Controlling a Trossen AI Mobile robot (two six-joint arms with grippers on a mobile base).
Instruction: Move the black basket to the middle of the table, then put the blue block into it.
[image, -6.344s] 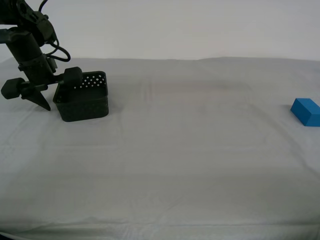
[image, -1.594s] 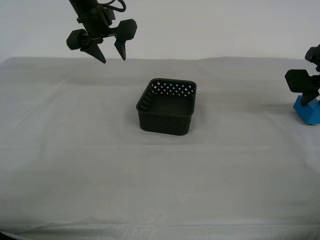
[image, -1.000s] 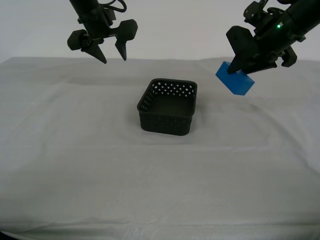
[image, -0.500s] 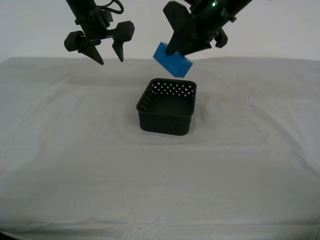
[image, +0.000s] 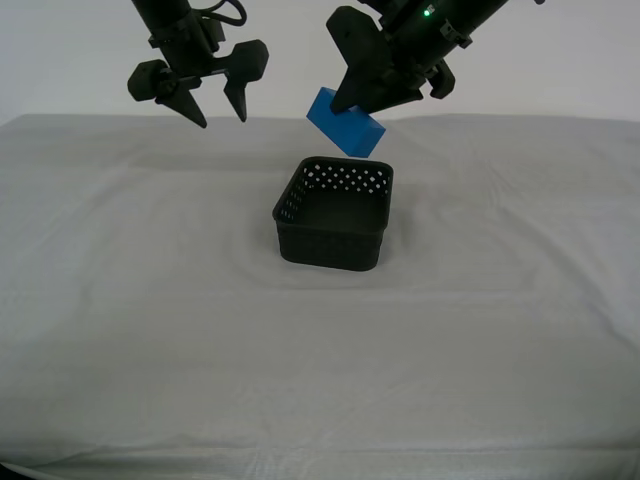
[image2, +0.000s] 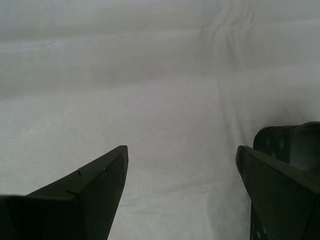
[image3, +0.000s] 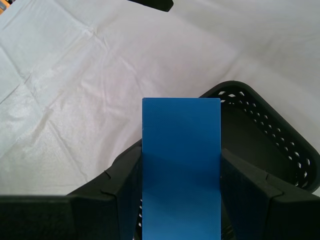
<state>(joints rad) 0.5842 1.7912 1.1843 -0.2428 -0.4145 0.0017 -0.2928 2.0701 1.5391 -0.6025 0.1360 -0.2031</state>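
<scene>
The black basket (image: 330, 245) stands upright and empty at the middle of the table (image: 150, 330). My first gripper (image: 352, 108) is shut on the blue block (image: 346, 122) and holds it tilted in the air, just above the basket's far rim. In the first wrist view the blue block (image3: 181, 160) sits between the two fingers, with the basket (image3: 287, 145) below and beside it. My second gripper (image: 222, 115) is open and empty, raised above the table toward the exterior view's left of the basket. Its fingers (image2: 90, 185) frame bare cloth.
The wrinkled pale cloth covers the whole table. A dark perforated corner (image2: 280, 137) shows behind one finger in the second wrist view. Nothing else stands on the table.
The basket went from the exterior view's left to the middle and was let go. My first gripper took the blue block at the right and carried it above the basket, holding almost still in the last half second.
</scene>
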